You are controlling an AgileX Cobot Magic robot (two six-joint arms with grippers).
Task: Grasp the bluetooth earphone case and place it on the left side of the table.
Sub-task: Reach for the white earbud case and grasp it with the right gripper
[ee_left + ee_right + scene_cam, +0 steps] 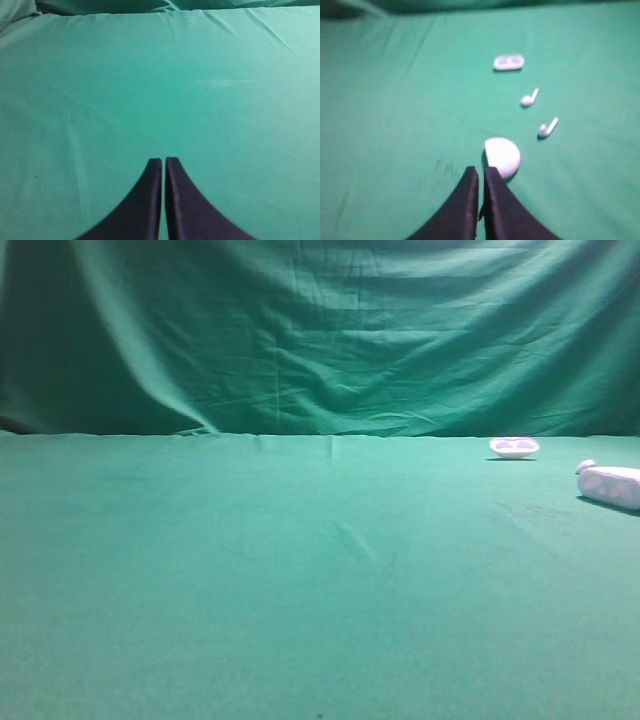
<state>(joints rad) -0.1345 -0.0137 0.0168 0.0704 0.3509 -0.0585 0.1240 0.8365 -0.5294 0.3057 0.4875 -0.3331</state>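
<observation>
On green table, unmarked earphone case

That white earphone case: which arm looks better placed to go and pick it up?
Probably the right. The right gripper, shut, sees the earphone case, while the left gripper, also shut, sees only bare green table.

A broad green cloth-covered tabletop is stretching toward a draped green fabric backdrop. At far right, a shallow white dish is sitting; nearer, a white rounded oblong earphone case is lying at the right edge.
</observation>
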